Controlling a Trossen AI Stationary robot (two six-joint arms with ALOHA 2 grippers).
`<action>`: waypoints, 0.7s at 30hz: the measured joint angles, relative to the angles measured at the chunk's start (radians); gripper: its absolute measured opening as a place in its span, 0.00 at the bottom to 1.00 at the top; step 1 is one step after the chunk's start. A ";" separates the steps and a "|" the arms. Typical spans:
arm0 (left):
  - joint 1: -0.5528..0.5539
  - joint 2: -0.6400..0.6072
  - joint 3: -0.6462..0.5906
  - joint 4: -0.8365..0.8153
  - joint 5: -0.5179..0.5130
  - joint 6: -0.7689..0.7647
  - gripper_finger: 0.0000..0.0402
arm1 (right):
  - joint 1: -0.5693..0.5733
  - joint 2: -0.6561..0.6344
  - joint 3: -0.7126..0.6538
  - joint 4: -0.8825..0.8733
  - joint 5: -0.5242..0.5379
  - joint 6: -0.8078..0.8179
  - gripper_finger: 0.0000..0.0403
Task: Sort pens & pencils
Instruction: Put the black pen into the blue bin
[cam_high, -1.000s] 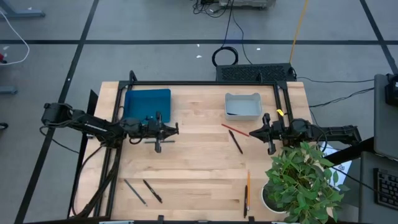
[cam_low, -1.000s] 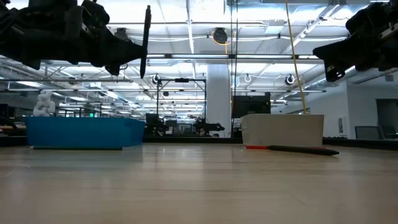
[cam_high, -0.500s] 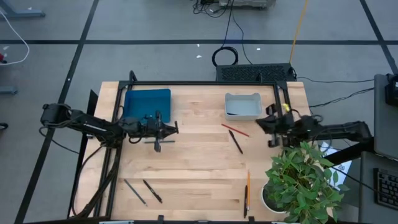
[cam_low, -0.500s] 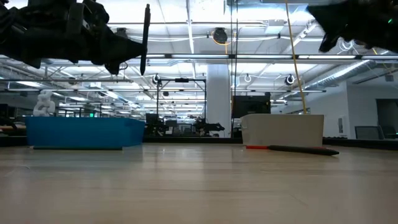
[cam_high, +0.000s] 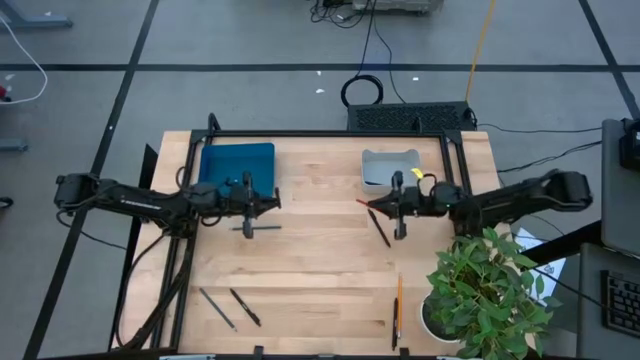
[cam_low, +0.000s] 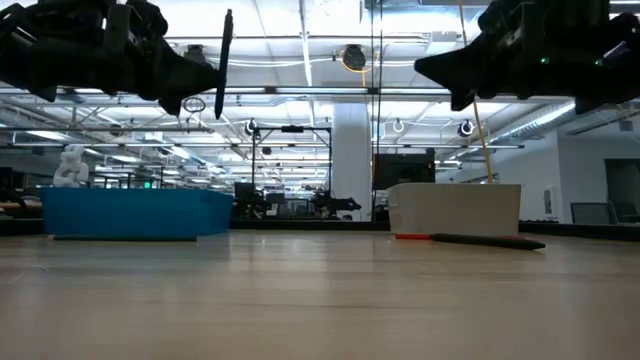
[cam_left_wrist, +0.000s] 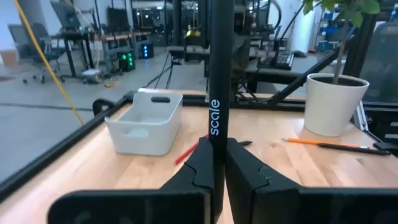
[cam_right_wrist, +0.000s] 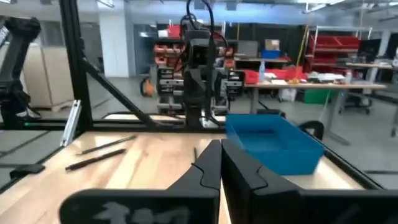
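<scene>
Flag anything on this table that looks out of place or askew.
Nothing looks spilled or damaged. The potted plant at the table's corner is no sorting item, and its leaves overhang the wood beside the orange pencil. The left gripper holds a black pen upright near the blue bin.

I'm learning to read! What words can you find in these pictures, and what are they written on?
"scale": white letters running up the black pen that the left gripper holds shut between its fingers.
I can read no other words; the boxes on the far shelves are too blurred.
</scene>
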 joint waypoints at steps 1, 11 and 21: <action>0.000 -0.005 0.000 -0.001 0.006 0.000 0.04 | -0.001 0.030 0.000 0.039 -0.004 0.006 0.00; 0.000 -0.013 0.000 -0.004 0.015 0.006 0.04 | -0.053 0.158 0.233 -0.247 -0.079 0.096 0.00; -0.002 -0.013 0.000 -0.004 0.013 0.005 0.04 | -0.084 0.131 0.263 -0.266 -0.075 0.058 0.00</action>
